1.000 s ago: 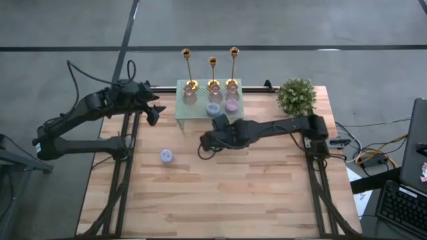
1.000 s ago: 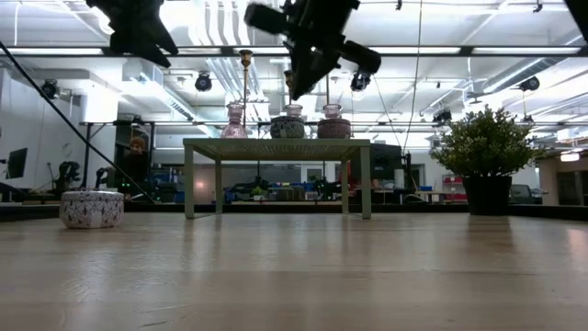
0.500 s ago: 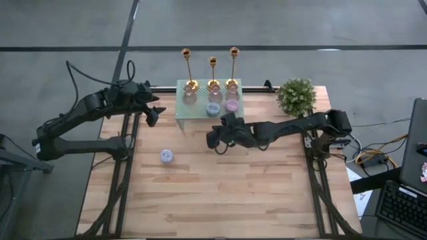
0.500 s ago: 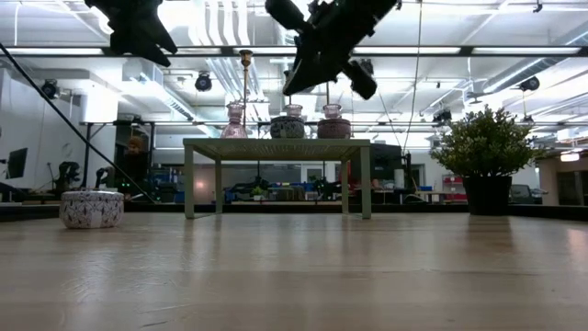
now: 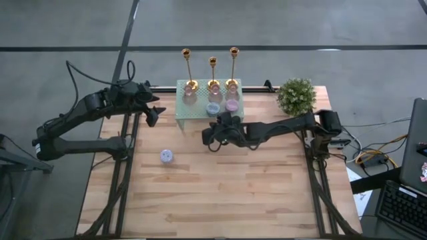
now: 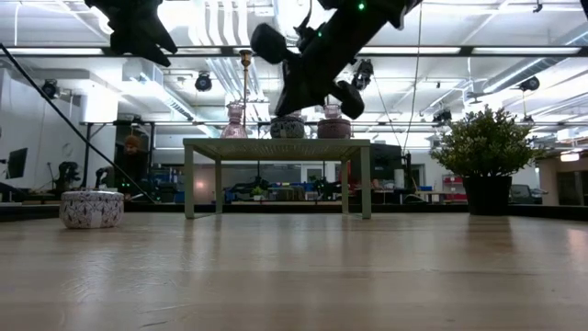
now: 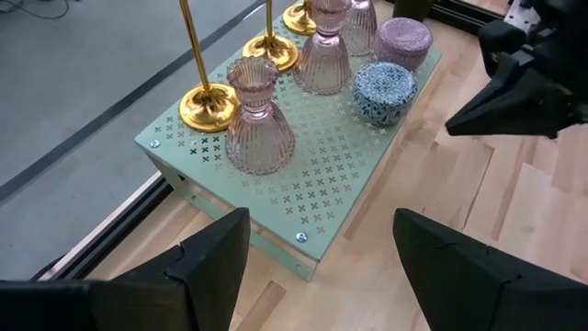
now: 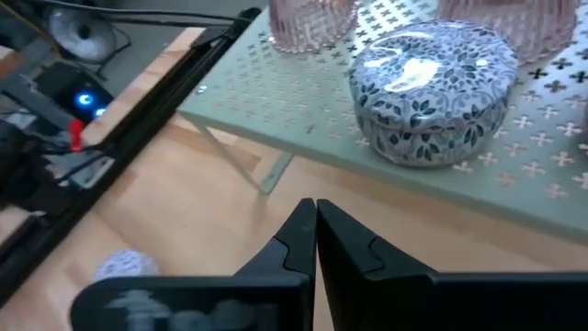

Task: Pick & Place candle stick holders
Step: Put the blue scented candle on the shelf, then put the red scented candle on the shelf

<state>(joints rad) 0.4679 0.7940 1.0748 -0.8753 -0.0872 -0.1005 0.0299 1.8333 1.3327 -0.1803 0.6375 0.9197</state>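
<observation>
Right hand (image 5: 212,138) shut and empty, shifted left, left hand (image 5: 152,115) open, unmoved

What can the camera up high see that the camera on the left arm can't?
Only the high view shows the potted plant, the small patterned jar on the wooden table, and the gold candle stick holders top to base. Only the left wrist view shows the shelf's cross-shaped holes and the open left gripper up close. Both show the green shelf, pink glass vases, blue lidded jar, purple lidded jar and shut right gripper.
</observation>
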